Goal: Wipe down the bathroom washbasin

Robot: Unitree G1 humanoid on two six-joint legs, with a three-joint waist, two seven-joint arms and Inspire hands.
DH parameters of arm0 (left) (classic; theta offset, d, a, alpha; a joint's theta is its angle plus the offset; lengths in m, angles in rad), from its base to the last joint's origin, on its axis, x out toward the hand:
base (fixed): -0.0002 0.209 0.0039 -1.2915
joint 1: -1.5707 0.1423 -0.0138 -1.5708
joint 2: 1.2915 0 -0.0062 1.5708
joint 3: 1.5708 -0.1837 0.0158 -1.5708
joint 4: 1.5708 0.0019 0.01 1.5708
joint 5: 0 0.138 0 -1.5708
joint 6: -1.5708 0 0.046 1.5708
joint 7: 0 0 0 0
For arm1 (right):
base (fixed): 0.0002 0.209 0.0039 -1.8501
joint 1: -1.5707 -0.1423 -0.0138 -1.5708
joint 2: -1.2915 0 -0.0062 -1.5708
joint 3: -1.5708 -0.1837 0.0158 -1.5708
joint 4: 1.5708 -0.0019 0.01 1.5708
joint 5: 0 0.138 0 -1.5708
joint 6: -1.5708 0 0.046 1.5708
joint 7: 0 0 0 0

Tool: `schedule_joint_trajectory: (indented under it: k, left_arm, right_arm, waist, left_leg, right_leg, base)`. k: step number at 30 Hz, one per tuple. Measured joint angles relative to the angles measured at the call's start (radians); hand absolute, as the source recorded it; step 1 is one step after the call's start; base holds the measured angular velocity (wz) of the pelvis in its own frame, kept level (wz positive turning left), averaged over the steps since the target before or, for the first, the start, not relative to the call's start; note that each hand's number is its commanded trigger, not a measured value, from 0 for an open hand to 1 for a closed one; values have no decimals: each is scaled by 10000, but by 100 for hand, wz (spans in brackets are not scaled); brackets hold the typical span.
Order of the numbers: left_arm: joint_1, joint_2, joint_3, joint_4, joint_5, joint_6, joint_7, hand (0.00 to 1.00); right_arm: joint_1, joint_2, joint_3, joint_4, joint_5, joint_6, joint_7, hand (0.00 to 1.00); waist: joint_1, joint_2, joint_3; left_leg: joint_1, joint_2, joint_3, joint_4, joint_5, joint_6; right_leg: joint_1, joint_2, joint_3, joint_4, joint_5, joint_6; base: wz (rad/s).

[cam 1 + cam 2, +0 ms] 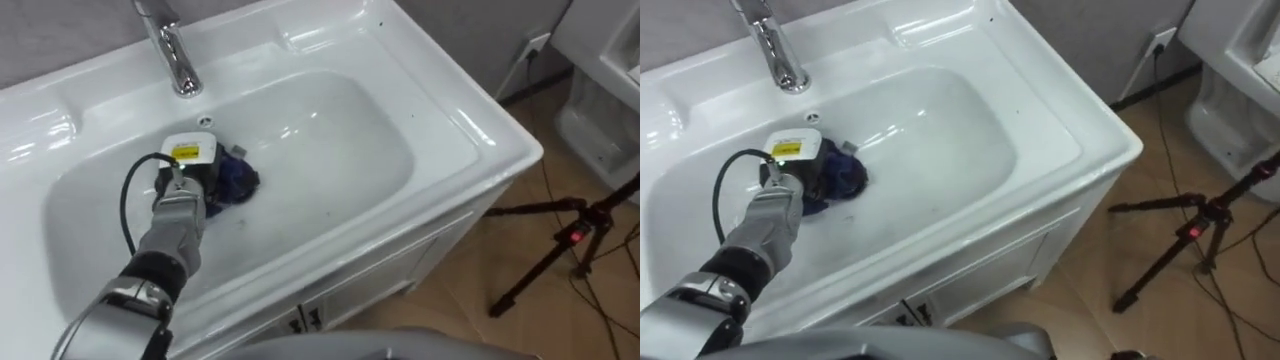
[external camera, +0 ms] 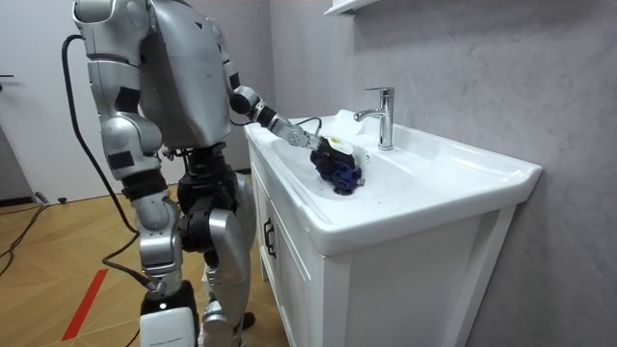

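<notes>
Lying bunched on the floor of the white basin (image 1: 330, 150), toward its left side, the dark blue cloth (image 1: 238, 180) sat below the chrome tap (image 1: 172, 50). The left hand (image 1: 185, 180) rested on the cloth's left part, palm down, with its fingers buried in the folds; whether they were spread or clamped on the cloth could not be told. The robot stood close against the front of the white cabinet (image 2: 386, 289) carrying the basin, left arm extended over the rim. The right hand (image 2: 164, 318) hung low at its side, finger state not discernible. A black tripod (image 1: 560, 245) stood on the wooden floor (image 1: 470, 320) to the right.
</notes>
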Motion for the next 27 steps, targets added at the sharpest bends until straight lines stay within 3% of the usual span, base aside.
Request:
schedule_joint_trajectory:
  k: [4, 8, 14, 27]
  left_arm:
    - [638, 146, 395, -291, 230, 3, 578, 100]
    - [908, 160, 396, -370, 689, 3, 760, 100]
    - [1465, 161, 393, -399, 771, 12, 1421, 100]
    - [2386, 158, 400, -928, 522, 11, 2162, 100]
  right_arm:
    - [23, -47, -112, -3, -192, -13, -71, 0]
    - [-14, -80, -113, -16, -293, -75, -117, 0]
    - [-72, -238, -110, -22, -290, -50, -206, 0]
    - [-85, -318, -114, -316, 98, -352, -637, 0]
  waist:
    - [377, 112, -80]
    - [672, 248, -91]
    - [668, 377, -154]
    - [766, 707, -136]
  left_leg:
    - [-4, -19, -275, 18, 53, -43]
    - [162, -32, -563, -15, 126, -107]
    - [283, -20, -771, -25, 253, -191]
    - [479, 13, -1223, -51, 308, -209]
  right_leg:
    - [39, -59, -328, -4, -117, -61]
    - [308, -95, -640, 5, -234, -123]
    - [476, -73, -772, 28, -336, -255]
    - [690, -28, -942, 115, -652, -474]
  base:
    - [28]
    - [23]
    - [6]
    - [3]
